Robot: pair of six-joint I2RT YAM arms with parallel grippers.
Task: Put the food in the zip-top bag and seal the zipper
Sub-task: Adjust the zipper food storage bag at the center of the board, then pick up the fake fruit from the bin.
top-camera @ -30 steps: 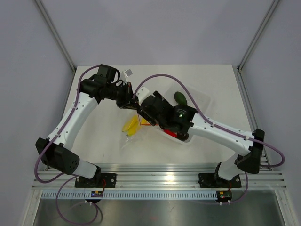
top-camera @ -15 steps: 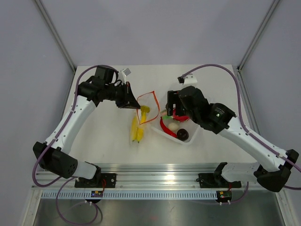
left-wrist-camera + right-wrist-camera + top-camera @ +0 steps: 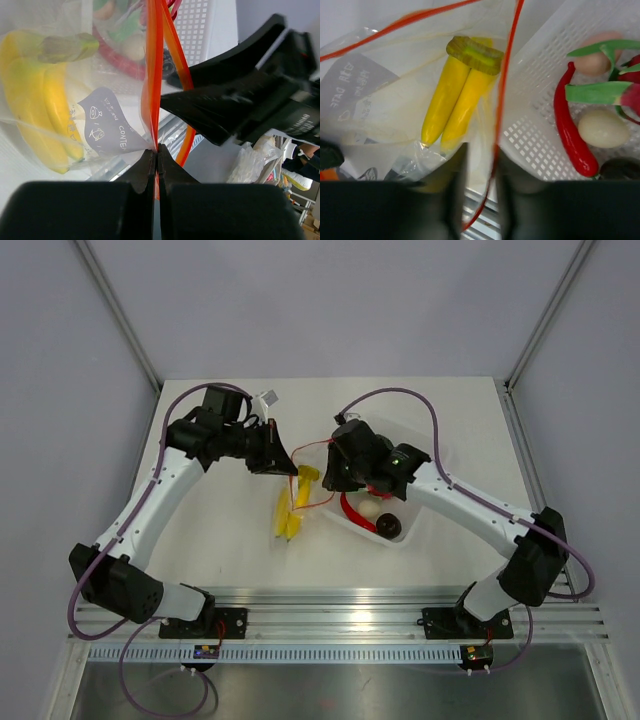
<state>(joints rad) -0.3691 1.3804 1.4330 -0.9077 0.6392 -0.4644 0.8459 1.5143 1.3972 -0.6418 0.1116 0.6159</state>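
The zip-top bag hangs over the table with two yellow bananas inside it. My left gripper is shut on the orange-red zipper at the left of the bag's mouth. My right gripper is at the mouth's other side. Its blurred fingers stand a narrow gap apart, astride the zipper, which runs close to the right finger. A red chilli, a whitish piece, a dark round fruit and the dragon fruit lie in the tray.
The rigid clear perforated tray stands right of the bag, touching its side. My right arm reaches across the tray's far end. The metal rail runs along the table's near edge.
My right arm has swung from over the tray back to the bag's mouth, and its jaws have narrowed around the zipper. The left gripper keeps its hold; the bag has shifted slightly.
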